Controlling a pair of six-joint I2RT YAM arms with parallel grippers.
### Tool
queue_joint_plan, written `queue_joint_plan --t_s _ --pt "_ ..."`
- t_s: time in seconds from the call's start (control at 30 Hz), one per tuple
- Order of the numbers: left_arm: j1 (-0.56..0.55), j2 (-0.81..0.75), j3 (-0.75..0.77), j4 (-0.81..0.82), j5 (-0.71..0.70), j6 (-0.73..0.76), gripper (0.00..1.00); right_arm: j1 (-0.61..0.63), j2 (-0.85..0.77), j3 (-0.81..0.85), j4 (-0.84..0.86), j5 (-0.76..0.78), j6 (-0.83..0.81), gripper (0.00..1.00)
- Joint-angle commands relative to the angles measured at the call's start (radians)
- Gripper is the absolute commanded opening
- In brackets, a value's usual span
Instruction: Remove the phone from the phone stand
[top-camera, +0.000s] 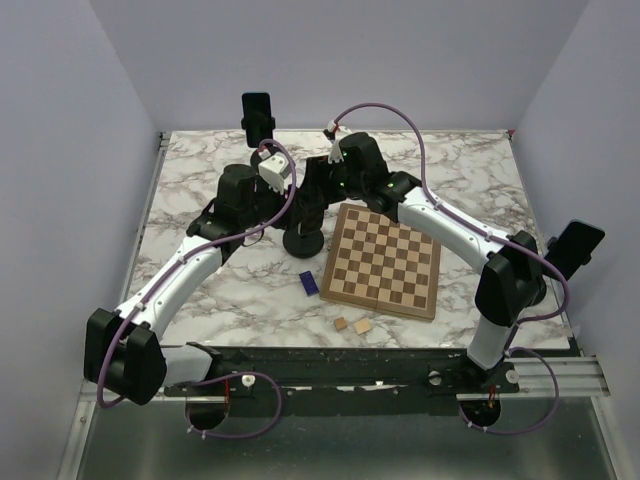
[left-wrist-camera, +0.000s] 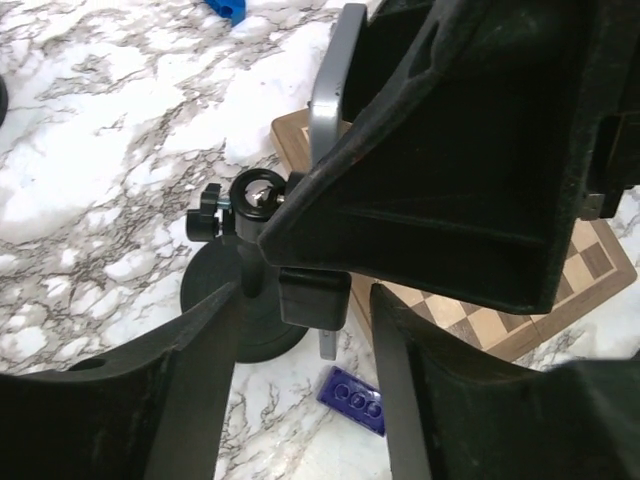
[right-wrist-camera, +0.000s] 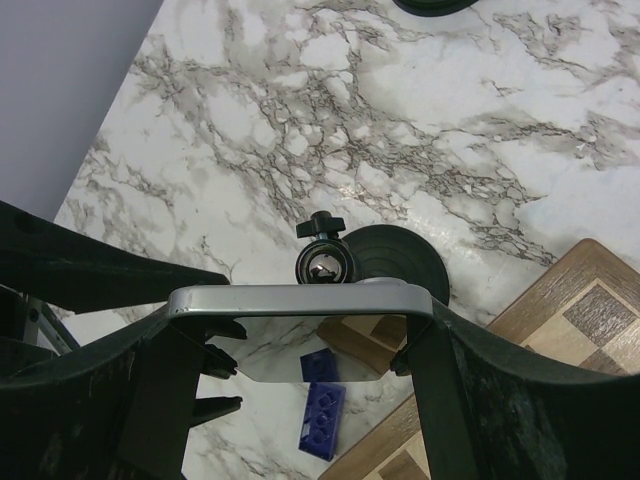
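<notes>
The phone (right-wrist-camera: 300, 300), silver-edged with a glossy screen, sits upright in the black phone stand (top-camera: 303, 241) at the table's middle. My right gripper (right-wrist-camera: 305, 330) comes down on it from above, one finger pressed against each side edge, shut on the phone. The stand's ball joint (right-wrist-camera: 325, 265) and round base (right-wrist-camera: 400, 262) show just behind it. My left gripper (left-wrist-camera: 305, 300) reaches in from the left at a lower level. Its jaws stand apart around the stand's lower clamp block (left-wrist-camera: 313, 297), beside the pole (left-wrist-camera: 247, 250). The right arm's body hides most of the phone (left-wrist-camera: 325, 110) in the left wrist view.
A wooden chessboard (top-camera: 382, 260) lies right of the stand. A blue brick (top-camera: 309, 283) lies in front of the stand, and two small wooden cubes (top-camera: 352, 325) sit near the front edge. Another black phone on a stand (top-camera: 257, 115) rises at the back left.
</notes>
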Motion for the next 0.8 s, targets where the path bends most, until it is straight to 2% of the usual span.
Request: queue_joint_plan --t_s 0.0,0.23,0.33,0.47,0.63,0.77 --pt "-0.011 0.016 0.032 0.024 0.074 -0.008 0.59 0.002 -0.010 0.017 0.048 -0.072 0.045 0.06" --pt "-0.020 0.033 0.049 -0.006 0.082 -0.005 0.55 0.001 -0.013 0.033 0.052 -0.072 0.048 0.06" --pt "-0.020 0.028 0.048 -0.003 0.084 -0.004 0.44 0.003 -0.014 0.035 0.052 -0.067 0.047 0.06" --pt "-0.020 0.014 0.043 0.005 0.102 0.000 0.27 0.003 -0.016 0.017 0.061 -0.038 0.044 0.01" --pt "-0.020 0.025 0.059 -0.012 0.122 -0.004 0.02 0.002 -0.016 0.004 0.067 -0.003 0.046 0.01" --pt "-0.020 0.019 0.062 -0.014 0.131 0.003 0.00 0.002 -0.031 -0.019 0.082 0.032 0.043 0.01"
